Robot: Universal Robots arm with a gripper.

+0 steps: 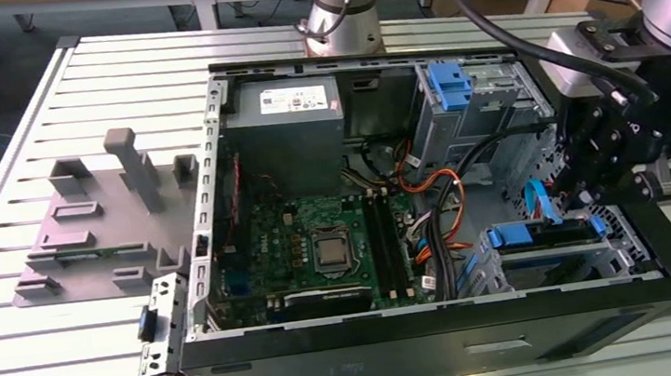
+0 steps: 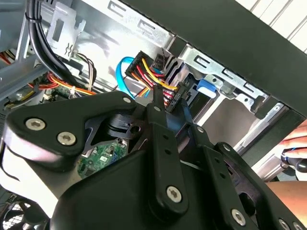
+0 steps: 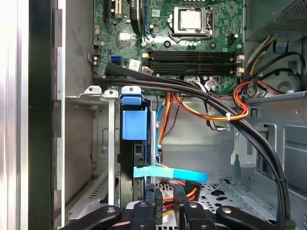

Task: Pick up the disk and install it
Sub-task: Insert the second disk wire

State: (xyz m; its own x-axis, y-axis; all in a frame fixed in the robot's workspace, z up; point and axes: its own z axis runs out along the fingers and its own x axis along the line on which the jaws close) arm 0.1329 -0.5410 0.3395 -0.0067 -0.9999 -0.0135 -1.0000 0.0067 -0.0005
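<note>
Well, the open computer case point(image 1: 452, 344) lies on a table point(image 1: 30, 370) made of silver slats. The gripper point(image 1: 579, 186) hangs over the case on the exterior view's right side, just above the metal drive cage point(image 1: 622, 242) in the near right corner. I can tell that the gripper's fingers are a little apart, because the wrist views show their tips. The disk point(image 1: 553, 232) seems to sit in that cage already, though it is dark in there and hard to be sure. In the first wrist view the disk point(image 3: 128, 163) stands on its edge in a slot of the cage, and its blue bracket point(image 3: 133, 123) sticks out at the top. The gripper point(image 3: 165, 203) is close to the disk's end there, next to a plug with red and yellow wires point(image 3: 168, 211) and a flat blue cable point(image 3: 172, 173). In the second wrist view the gripper point(image 2: 160, 103) points at the same plug point(image 2: 168, 91). A person's hand point(image 2: 292, 143) rests by the case edge. The green board point(image 1: 315, 237) fills the middle of the case. A grey box point(image 1: 283, 109) sits at the far side. A grey holder point(image 1: 89, 223) stands on the table to the exterior view's left, well apart from the gripper
</note>
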